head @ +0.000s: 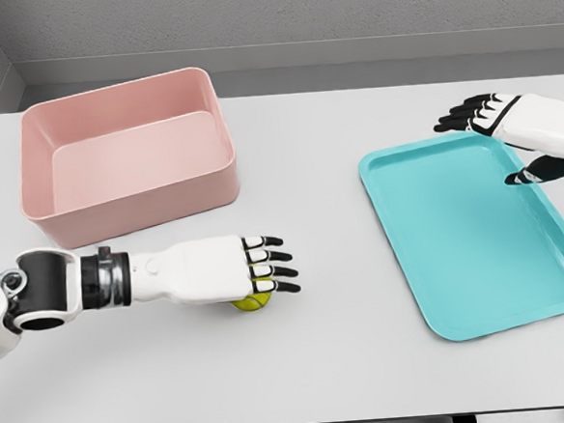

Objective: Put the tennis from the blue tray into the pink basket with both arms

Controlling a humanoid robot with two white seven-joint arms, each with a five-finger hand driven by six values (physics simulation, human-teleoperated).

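The yellow-green tennis ball (253,303) lies on the white table between basket and tray, mostly covered from above. My left hand (274,266) reaches in from the lower left and hovers flat over the ball, fingers stretched out and not wrapped around it. The blue tray (468,247) sits at the right with nothing in it. My right hand (482,137) hangs over the tray's far right corner with fingers spread and holds nothing. The pink basket (213,192) stands at the back left with nothing inside.
The white table (352,381) runs to its front edge along the bottom of the view. A grey wall stands behind the table. Bare table surface lies between the basket and the tray.
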